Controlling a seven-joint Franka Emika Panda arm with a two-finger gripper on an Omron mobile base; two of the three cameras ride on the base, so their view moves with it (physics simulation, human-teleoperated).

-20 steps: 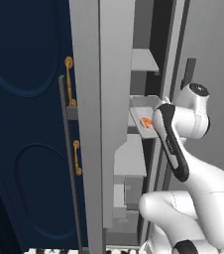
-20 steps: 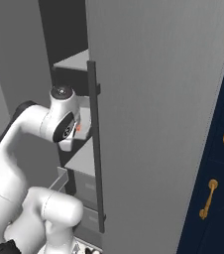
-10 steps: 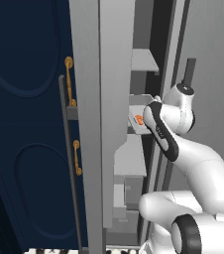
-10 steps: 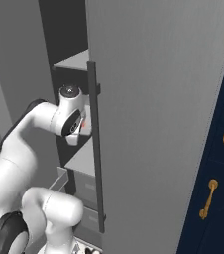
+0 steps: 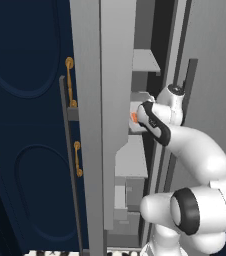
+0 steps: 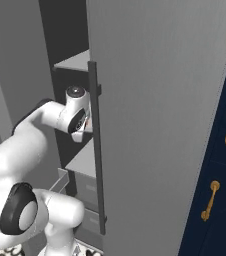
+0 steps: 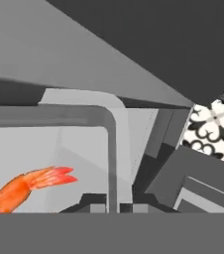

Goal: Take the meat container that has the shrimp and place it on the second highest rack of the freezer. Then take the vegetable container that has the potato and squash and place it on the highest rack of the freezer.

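The meat container (image 7: 111, 144) is a light-grey tray, and its raised rim runs down between my two dark fingertips. The orange shrimp (image 7: 27, 186) lies inside it at the lower left. My gripper (image 7: 113, 206) is shut on that rim. In the left base view my hand reaches into the open freezer (image 5: 102, 100), and the shrimp (image 5: 134, 117) shows as an orange spot in the container (image 5: 136, 129), level with the hand. The highest rack (image 5: 146, 62) is above it and another shelf (image 5: 132, 157) lies below. In the right base view the gripper (image 6: 86, 123) is half hidden behind the closed right door's bar handle (image 6: 96, 150).
The freezer door (image 6: 160, 125) stands open on the left. Navy cabinets with gold handles (image 5: 71, 82) flank the freezer. Grey drawers (image 5: 127, 200) sit low inside the freezer. Patterned floor tile (image 7: 213, 129) shows past the tray.
My hand has pushed slightly deeper into the freezer, carrying the container with the shrimp inward. The grip has not changed.
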